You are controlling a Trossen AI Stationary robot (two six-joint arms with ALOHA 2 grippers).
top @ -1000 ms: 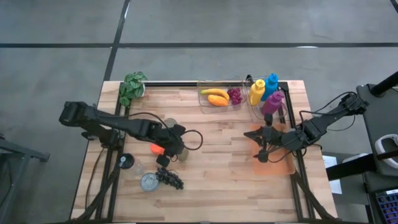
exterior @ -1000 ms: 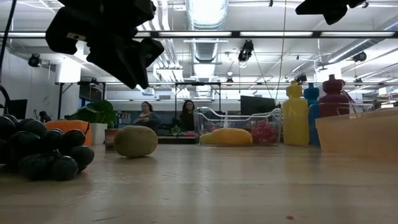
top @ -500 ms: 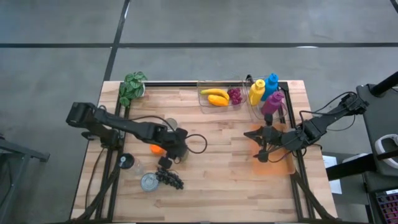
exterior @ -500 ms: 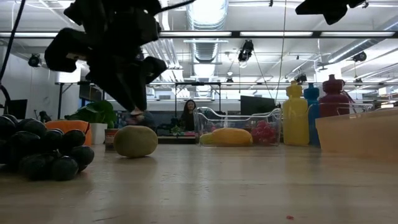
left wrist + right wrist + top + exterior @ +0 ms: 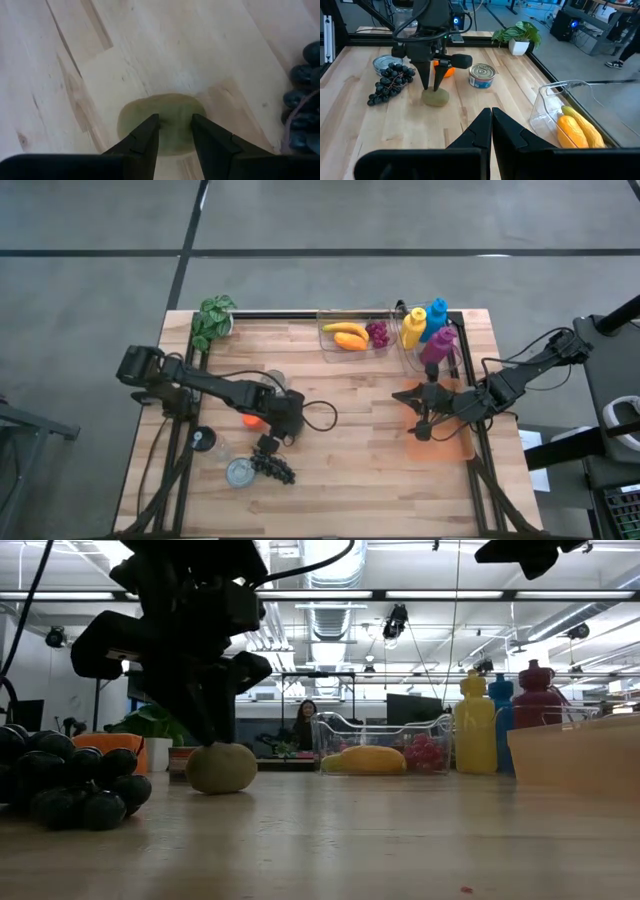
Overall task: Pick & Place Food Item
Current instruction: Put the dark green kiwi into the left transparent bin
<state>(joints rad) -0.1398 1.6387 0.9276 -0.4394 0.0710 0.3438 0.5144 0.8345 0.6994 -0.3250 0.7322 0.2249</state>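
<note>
A dull green oval fruit (image 5: 162, 121) lies on the light wooden table (image 5: 350, 460), left of centre, beside a dark grape bunch (image 5: 273, 466). The left gripper (image 5: 174, 131) straddles it, jaws spread. The right gripper (image 5: 491, 116), jaws pressed together, hovers near the table's right edge.

The left gripper (image 5: 272, 434) hung directly over the green fruit (image 5: 221, 767), its slightly parted fingers (image 5: 425, 79) pointing down on either side of it, so the way down was clear. Close on its near side lay the dark grapes (image 5: 274, 465) and a closed tin (image 5: 239, 472); an orange fruit (image 5: 252, 419) sat just to its left. To the right, bare wood stretched across the table's (image 5: 350, 470) middle as far as the orange tray (image 5: 443, 443), over which the right gripper (image 5: 424, 424) hovered. The clear bin (image 5: 352, 334) and bottles (image 5: 425, 330) lined the far edge.
</note>
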